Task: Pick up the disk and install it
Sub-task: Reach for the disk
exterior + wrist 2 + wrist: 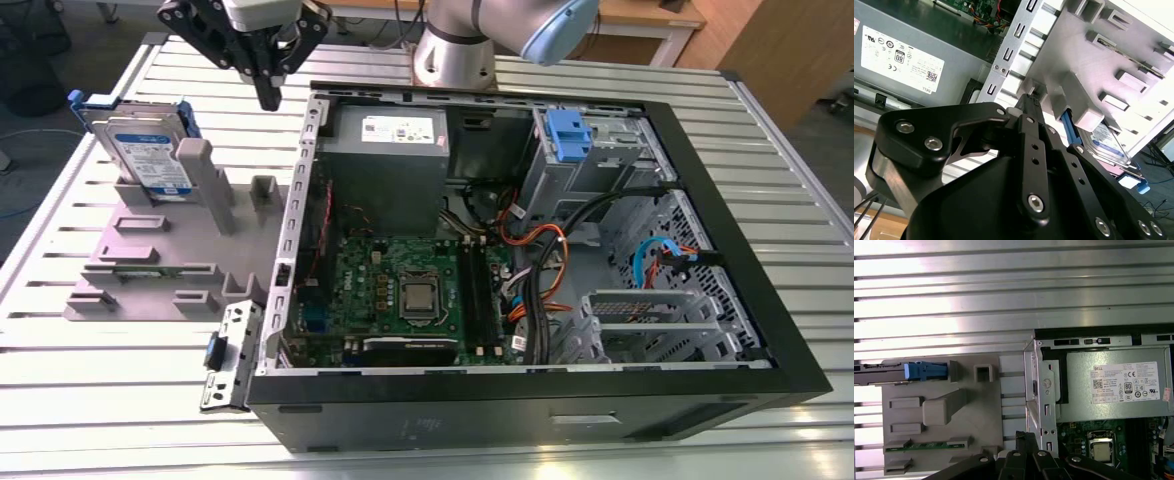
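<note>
Blue-framed disk (140,150) stands upright, top edge exposed, tool (271,99) hanging apart.

Bright overhead light; glare on slatted table (107,350) at 8 o'clock, exterior view; computer case (534,405) interior shadowed.

Ribbed aluminium table (107,420) gleams brightly; wooden cabinet (787,50) stands beyond it.

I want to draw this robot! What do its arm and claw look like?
The arm is a round silver-grey tube with a pale blue joint cap. The gripper is black, made of flat angular bars joined by silver bolts.
</note>
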Tool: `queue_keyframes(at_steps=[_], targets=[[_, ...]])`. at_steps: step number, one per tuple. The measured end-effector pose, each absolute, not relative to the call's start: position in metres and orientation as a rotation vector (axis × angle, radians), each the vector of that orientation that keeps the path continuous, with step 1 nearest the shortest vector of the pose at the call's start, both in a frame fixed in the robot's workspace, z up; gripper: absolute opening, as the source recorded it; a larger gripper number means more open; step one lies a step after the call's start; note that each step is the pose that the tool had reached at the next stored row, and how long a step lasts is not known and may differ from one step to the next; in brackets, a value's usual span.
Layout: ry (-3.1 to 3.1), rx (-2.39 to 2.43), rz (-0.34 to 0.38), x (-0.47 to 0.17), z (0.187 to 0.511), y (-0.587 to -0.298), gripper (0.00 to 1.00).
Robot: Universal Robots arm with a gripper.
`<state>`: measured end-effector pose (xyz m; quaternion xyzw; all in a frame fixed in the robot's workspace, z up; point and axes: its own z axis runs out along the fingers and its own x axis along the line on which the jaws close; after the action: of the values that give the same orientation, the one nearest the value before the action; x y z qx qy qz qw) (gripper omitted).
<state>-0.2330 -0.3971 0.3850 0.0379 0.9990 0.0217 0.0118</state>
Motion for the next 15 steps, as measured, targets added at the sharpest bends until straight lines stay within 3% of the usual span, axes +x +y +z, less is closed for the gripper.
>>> queue_keyframes(at_steps=[15], targets=[[3.116, 0.118, 0.068, -0.2357, 0.3846, -0.3971, 0.11]])
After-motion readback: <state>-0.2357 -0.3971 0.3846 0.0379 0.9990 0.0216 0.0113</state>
